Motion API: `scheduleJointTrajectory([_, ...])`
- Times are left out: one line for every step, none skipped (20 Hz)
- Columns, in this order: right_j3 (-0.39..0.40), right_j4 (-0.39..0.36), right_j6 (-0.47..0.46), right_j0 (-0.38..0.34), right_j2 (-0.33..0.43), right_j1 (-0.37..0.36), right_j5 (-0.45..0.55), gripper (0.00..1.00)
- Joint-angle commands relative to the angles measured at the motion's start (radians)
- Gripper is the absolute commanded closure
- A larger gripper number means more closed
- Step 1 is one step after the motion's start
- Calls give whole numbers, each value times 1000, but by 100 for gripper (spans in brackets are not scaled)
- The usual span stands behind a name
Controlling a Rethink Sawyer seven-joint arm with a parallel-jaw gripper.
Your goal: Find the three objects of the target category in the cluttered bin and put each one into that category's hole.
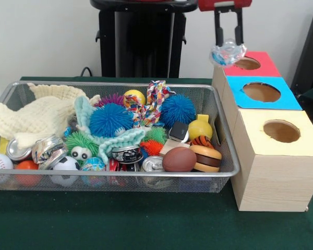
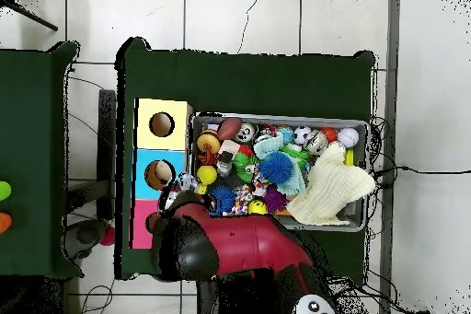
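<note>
My gripper (image 1: 229, 44) hangs at the upper right, shut on a crumpled clear plastic piece (image 1: 226, 53) with blue and red marks. The piece hovers by the boxes' bin-side edge. In the overhead view the arm (image 2: 230, 250) covers most of the red box (image 2: 141, 226), and the plastic piece (image 2: 187, 182) shows pale beside it. The wire mesh bin (image 1: 219, 101) holds crushed metal cans (image 1: 48, 147) (image 1: 126, 154) (image 1: 153, 164), spiky balls (image 1: 110, 119), sports balls and cloths.
Three boxes stand in a row right of the bin: red at the back, blue (image 1: 263, 92) in the middle, yellow (image 1: 281, 132) nearest, each with a round hole. A cream knitted cloth (image 1: 34, 117) covers the bin's left end. A toy burger (image 1: 206, 157) and brown football (image 1: 179, 159) lie near the bin's front right.
</note>
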Motion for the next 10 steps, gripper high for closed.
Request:
scheduleJointTrajectory([104, -49, 148, 53, -78, 71, -125, 100])
scheduleJointTrajectory([107, -43, 150, 59, -86, 73, -134, 100])
scheduleJointTrajectory([111, -35, 156, 64, -92, 75, -151, 100])
scheduleJointTrajectory([113, -32, 156, 68, -95, 78, -161, 100])
scheduleJointTrajectory([115, -29, 155, 72, -99, 80, -171, 100])
scheduleJointTrajectory([117, -25, 155, 76, -103, 83, -181, 100])
scheduleJointTrajectory([117, -26, 150, 79, -106, 85, -187, 100])
scheduleJointTrajectory([117, -25, 148, 83, -110, 87, -192, 100])
scheduleJointTrajectory([118, -21, 146, 85, -112, 87, -194, 100])
scheduleJointTrajectory([120, -14, 145, 82, -110, 87, -197, 100])
